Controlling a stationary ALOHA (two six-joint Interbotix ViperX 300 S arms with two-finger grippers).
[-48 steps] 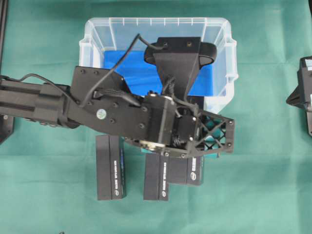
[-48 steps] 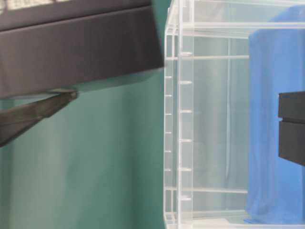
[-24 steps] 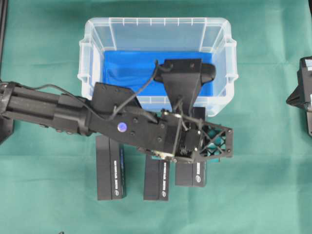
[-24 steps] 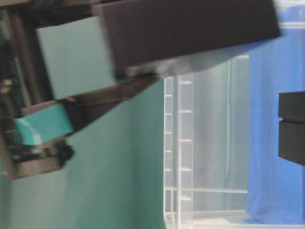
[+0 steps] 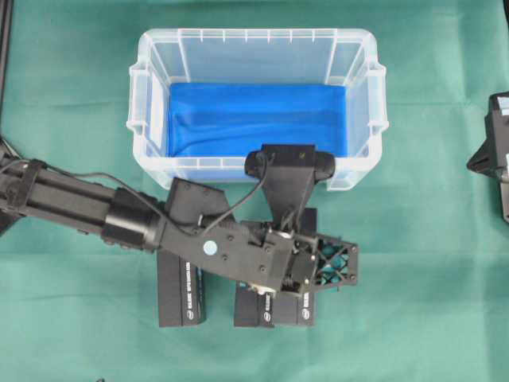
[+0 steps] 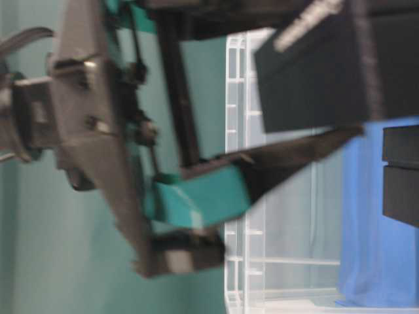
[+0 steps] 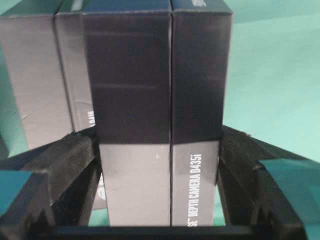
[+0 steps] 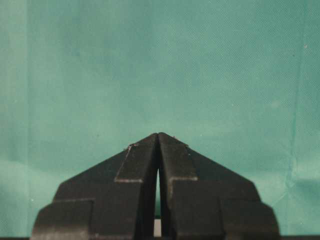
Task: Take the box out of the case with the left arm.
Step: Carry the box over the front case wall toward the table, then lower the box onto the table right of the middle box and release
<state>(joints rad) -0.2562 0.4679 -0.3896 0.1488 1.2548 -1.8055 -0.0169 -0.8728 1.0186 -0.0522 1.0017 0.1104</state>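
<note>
1. Overhead: the left gripper [image 5: 332, 267] hung outside the case [image 5: 143, 79], beside two boxes on the table [image 5: 413, 318]; the held box [image 5: 308, 298] could knock them.
2. Table-level: one case, blurred gripper.
3. Left wrist: jaws clamped the box; three boxes counted.
4. Right wrist: the right gripper [image 8: 158, 137] was closed, empty.

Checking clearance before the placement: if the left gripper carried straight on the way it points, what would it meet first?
Probably the bare table top; the left gripper holds a box between its jaws, right beside the boxes already on the table. Depth is unclear.
</note>
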